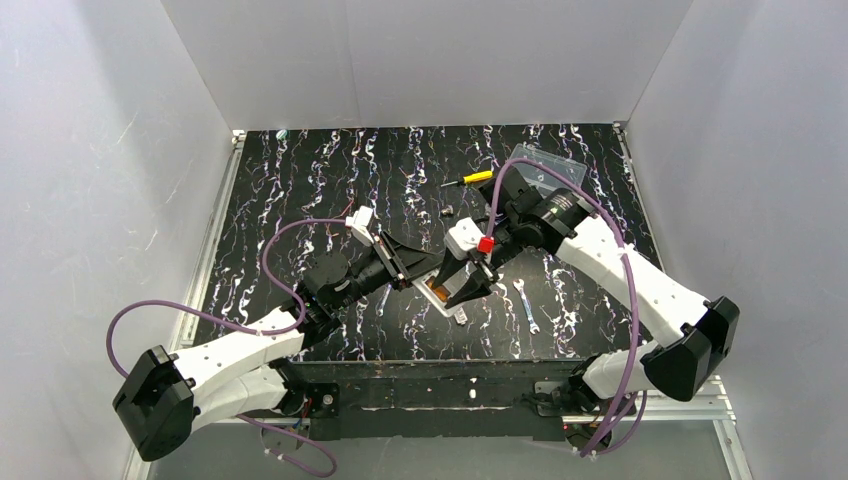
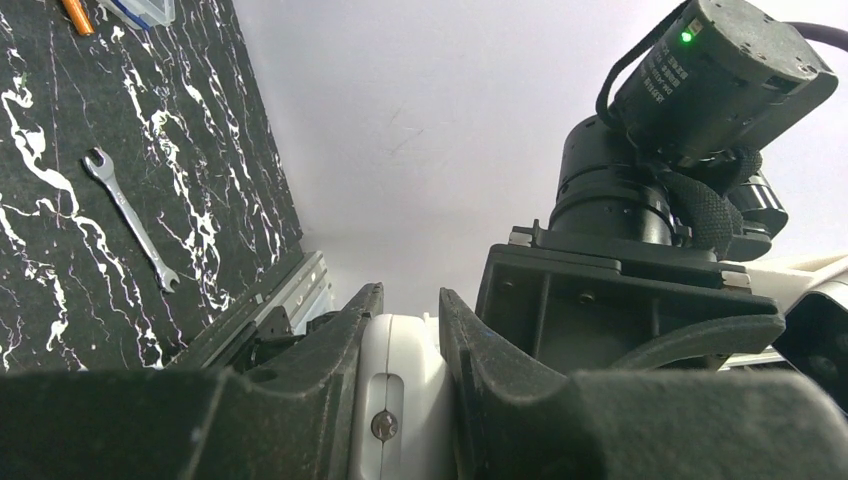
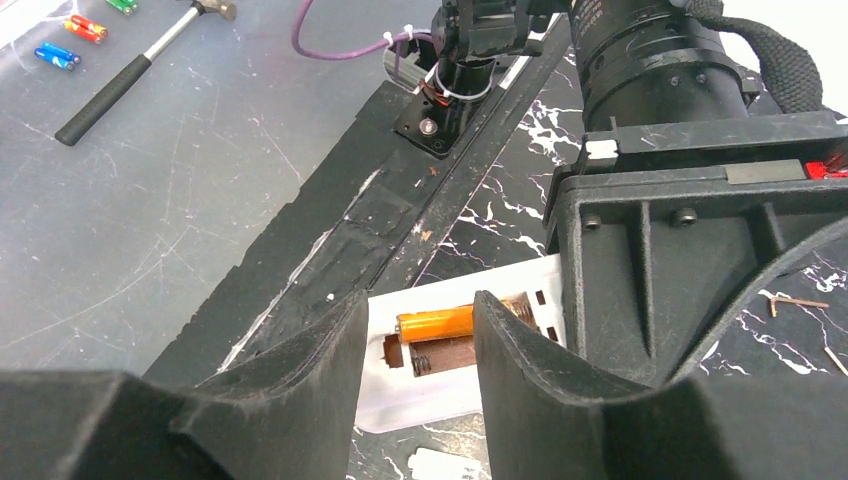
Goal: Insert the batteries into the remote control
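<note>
The white remote control [image 1: 446, 306] is held back-up above the table with its compartment open. My left gripper [image 1: 425, 272] is shut on one end of it; the left wrist view shows the white end [image 2: 405, 390] pinched between the jaws [image 2: 410, 295]. One orange battery [image 3: 435, 325] lies in the far slot of the compartment. The near slot [image 3: 445, 355] is bare, its spring showing. My right gripper [image 3: 420, 300] hovers open just above the compartment, one finger on each side of the battery [image 1: 437, 290]. The second battery is not in view.
A small white flat piece [image 3: 440, 465] lies beside the remote. A wrench [image 1: 527, 305] lies right of it. A yellow-handled screwdriver [image 1: 470, 178], a pale stub [image 1: 448, 212] and a clear box [image 1: 545, 165] are at the back. A hammer [image 3: 140, 60] lies off the table.
</note>
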`<state>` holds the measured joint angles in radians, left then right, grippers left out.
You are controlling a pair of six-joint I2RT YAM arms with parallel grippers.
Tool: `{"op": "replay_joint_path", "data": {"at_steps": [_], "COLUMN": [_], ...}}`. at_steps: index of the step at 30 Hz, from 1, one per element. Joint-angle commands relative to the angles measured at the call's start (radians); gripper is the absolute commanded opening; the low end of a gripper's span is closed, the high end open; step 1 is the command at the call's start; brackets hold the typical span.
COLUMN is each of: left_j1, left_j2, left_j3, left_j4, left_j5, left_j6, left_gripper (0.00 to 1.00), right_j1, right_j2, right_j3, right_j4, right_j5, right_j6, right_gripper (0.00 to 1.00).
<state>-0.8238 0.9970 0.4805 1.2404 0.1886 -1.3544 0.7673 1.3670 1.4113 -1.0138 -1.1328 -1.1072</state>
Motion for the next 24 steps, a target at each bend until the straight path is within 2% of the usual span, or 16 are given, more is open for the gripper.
{"op": "replay_joint_path", "data": {"at_steps": [1, 12, 24], "left_j1": [0.002, 0.002, 0.0], "left_j2": [-0.013, -0.02, -0.012], "left_j3": [0.056, 0.06, 0.059], "left_j4": [0.093, 0.088, 0.14], "left_j5": [0.026, 0.032, 0.004], "left_j6": [-0.006, -0.006, -0.032], "left_gripper": [0.0, 0.0, 0.0], "right_j1": [0.003, 0.004, 0.004], "right_j2": [0.013, 0.039, 0.052], "right_j3": [0.014, 0.028, 0.025], "right_j4": [-0.024, -0.047, -0.049], "right_j5": [-0.036, -0.029, -0.027], "right_j6": [-0.029, -0.056, -0.068], "right_gripper": [0.51, 0.5, 0.43]}}
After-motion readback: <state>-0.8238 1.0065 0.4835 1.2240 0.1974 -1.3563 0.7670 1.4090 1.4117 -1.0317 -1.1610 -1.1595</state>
